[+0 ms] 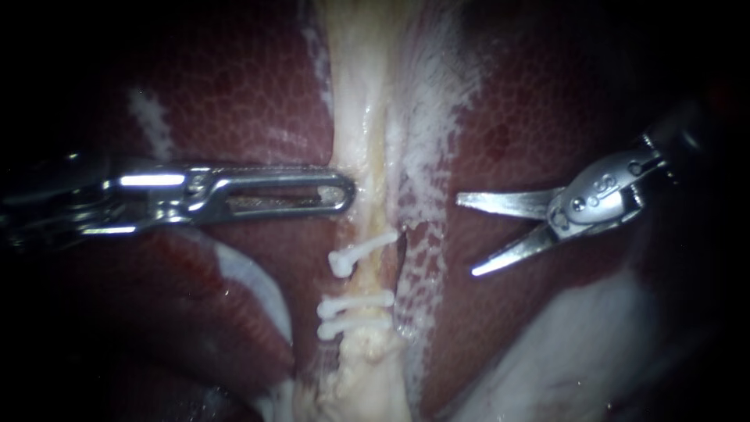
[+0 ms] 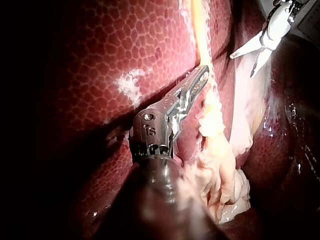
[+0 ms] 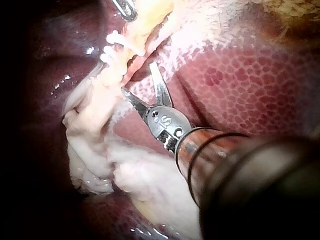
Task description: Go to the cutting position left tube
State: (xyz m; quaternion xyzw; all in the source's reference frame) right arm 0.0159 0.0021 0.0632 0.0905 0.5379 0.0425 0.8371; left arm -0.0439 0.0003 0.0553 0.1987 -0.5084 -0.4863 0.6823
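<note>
endoscope view: the left instrument comes in from the left, lying level across the dark red liver. its long slotted jaws lie together with no gap. their tip touches the edge of the left tube, a pale strand running top to bottom through the middle. whether the jaws pinch any tissue does not show. three white clips cross the left tube below that tip, one higher and two close together lower down. a dark slit lies just right of the clipped stretch. the right instrument enters from the upper right. its two pointed blades are spread wide and hold nothing. they point toward the left tube and stand apart from it (level with the top clip).

left wrist view: the left instrument reaches ahead with its jaws together, the tip against the pale strand. the right instrument sits ahead and to one side, blades parted.

right wrist view: the right instrument has its blades spread in a v, empty. one blade tip is just beside the left tube. the clips lie ahead of the blades. the tip of the left instrument shows beyond them.
</note>
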